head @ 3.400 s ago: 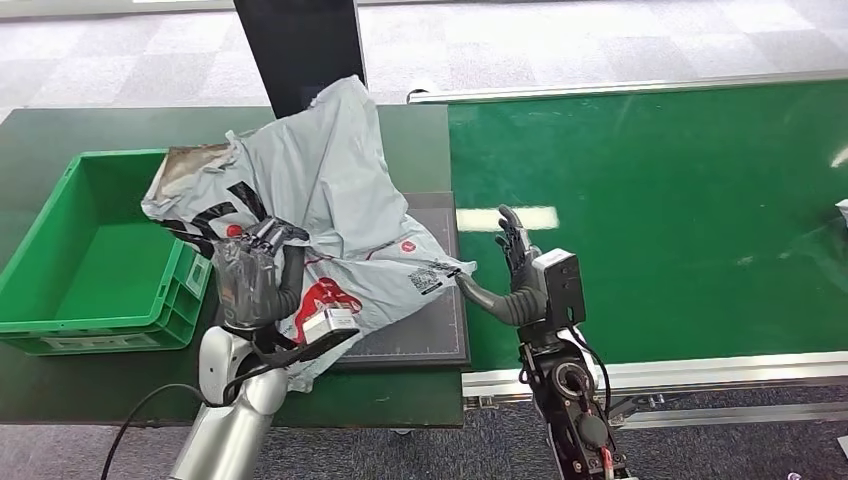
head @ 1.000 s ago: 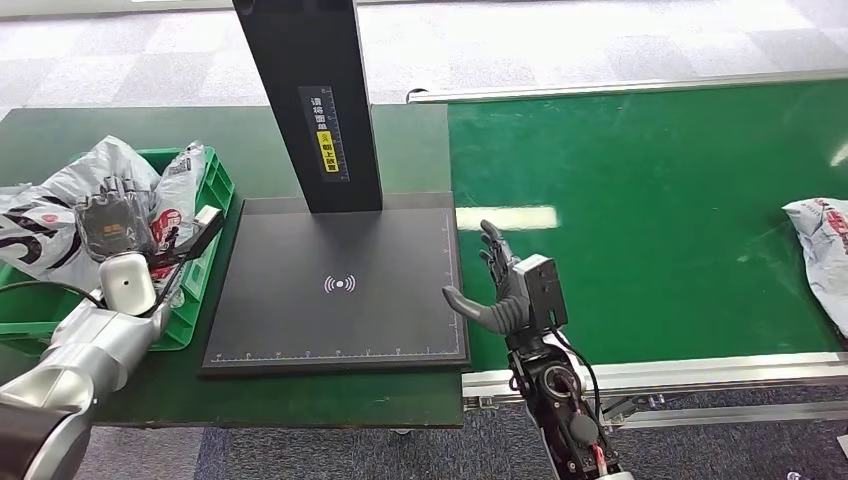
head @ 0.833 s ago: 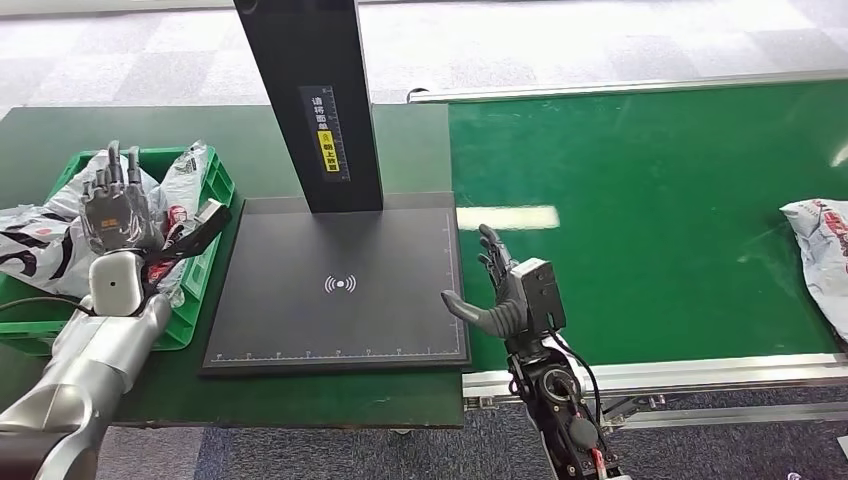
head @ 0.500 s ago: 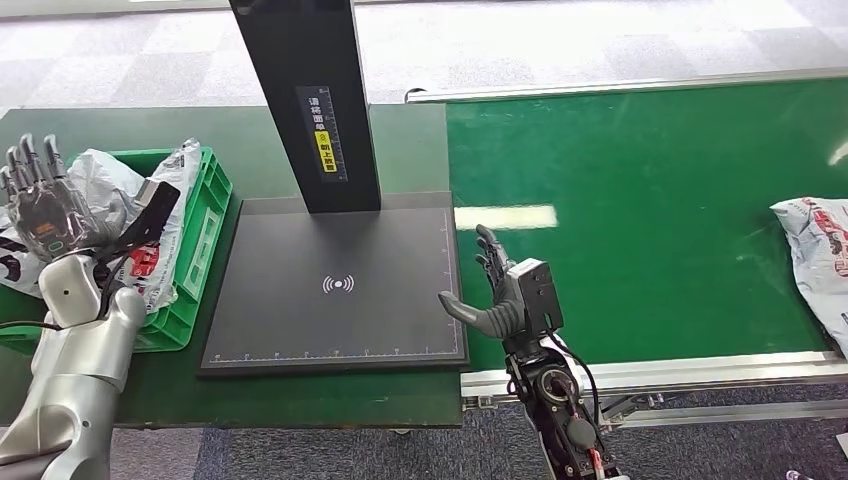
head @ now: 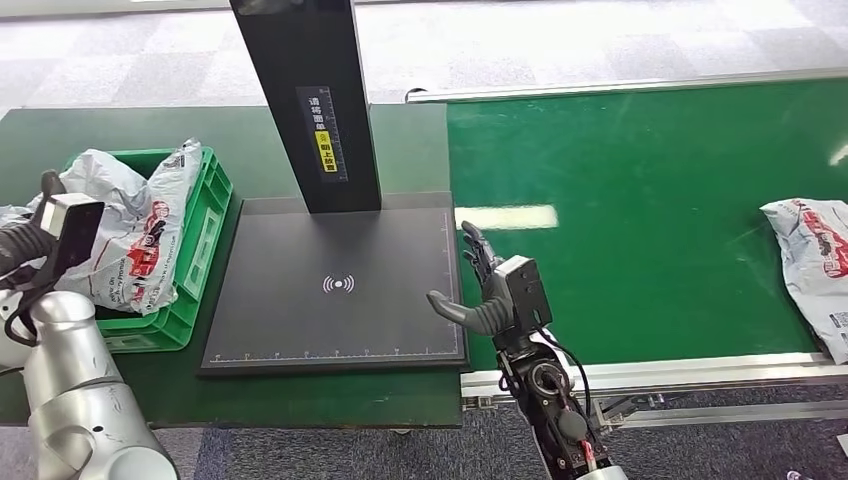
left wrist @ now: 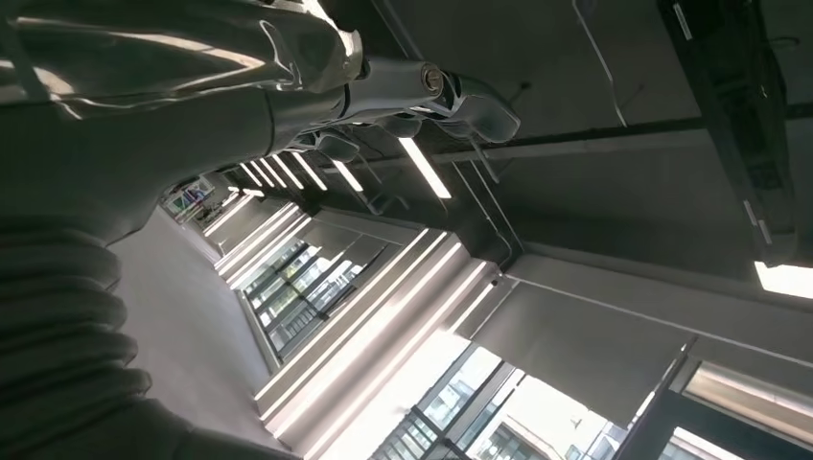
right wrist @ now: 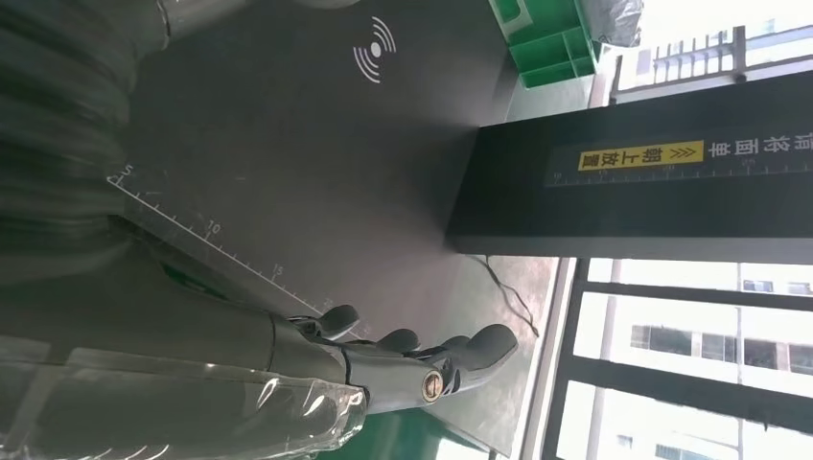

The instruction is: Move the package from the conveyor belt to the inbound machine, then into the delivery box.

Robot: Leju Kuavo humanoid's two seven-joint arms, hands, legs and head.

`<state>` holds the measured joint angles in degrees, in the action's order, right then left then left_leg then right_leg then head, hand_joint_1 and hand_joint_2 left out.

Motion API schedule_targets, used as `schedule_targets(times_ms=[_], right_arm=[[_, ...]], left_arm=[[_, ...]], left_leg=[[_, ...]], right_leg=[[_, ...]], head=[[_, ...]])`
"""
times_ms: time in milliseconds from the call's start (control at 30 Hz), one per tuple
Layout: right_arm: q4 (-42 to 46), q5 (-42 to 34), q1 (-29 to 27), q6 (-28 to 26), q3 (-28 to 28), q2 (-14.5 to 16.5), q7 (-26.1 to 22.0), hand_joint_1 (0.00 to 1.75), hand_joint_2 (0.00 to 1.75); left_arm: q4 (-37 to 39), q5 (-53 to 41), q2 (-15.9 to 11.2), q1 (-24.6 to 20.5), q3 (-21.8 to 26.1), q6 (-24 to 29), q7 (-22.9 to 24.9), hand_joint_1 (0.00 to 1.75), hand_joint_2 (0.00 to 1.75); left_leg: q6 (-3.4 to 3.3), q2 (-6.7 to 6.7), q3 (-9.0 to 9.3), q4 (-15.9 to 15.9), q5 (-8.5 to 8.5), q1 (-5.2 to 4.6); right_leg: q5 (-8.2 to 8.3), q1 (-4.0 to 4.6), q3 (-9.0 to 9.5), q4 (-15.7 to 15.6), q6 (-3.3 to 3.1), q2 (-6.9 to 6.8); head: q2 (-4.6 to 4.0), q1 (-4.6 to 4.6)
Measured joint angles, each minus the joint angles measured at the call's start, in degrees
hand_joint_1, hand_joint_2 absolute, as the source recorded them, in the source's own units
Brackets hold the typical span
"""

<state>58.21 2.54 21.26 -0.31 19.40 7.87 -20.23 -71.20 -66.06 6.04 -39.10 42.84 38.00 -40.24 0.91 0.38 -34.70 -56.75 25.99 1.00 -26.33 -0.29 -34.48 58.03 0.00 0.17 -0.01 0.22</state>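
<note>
The grey package point(head: 125, 225) with red and black print lies crumpled in the green delivery box point(head: 207, 215) at the left, part of it draped over the box's near wall. My left hand point(head: 22, 243) is at the picture's left edge beside the box, apart from the package. In the left wrist view its fingers point(left wrist: 422, 91) stretch out toward the ceiling with nothing in them. My right hand point(head: 480, 290) is open, fingers spread, over the seam between the scanner pad and the belt. Its fingers point(right wrist: 422, 359) hold nothing.
The inbound machine's black pad point(head: 340, 285) with its black post point(head: 310, 100) stands mid-table. A second grey package point(head: 810, 265) lies on the green conveyor belt point(head: 640, 200) at the far right. The belt's metal rail point(head: 680, 372) runs along the near edge.
My left hand carried the package from the pad to the box, let go of it and drew back to the left. The second package rode leftward on the belt. My right hand drifted slightly left.
</note>
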Motion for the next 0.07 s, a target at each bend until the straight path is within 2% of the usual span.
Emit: schedule_targets(times_ms=[67], right_arm=[[-0.2, 0.0, 0.1, 0.0, 0.0, 0.0, 0.0, 0.0, 1.75]], left_arm=[[-0.9, 0.1, 0.5, 0.0, 0.5, 0.0, 0.0, 0.0, 0.0]], left_leg=[[0.0, 0.01, 0.0, 0.0, 0.0, 0.0]], right_leg=[[0.0, 0.0, 0.01, 0.0, 0.0, 0.0]], head=[[0.01, 0.0]])
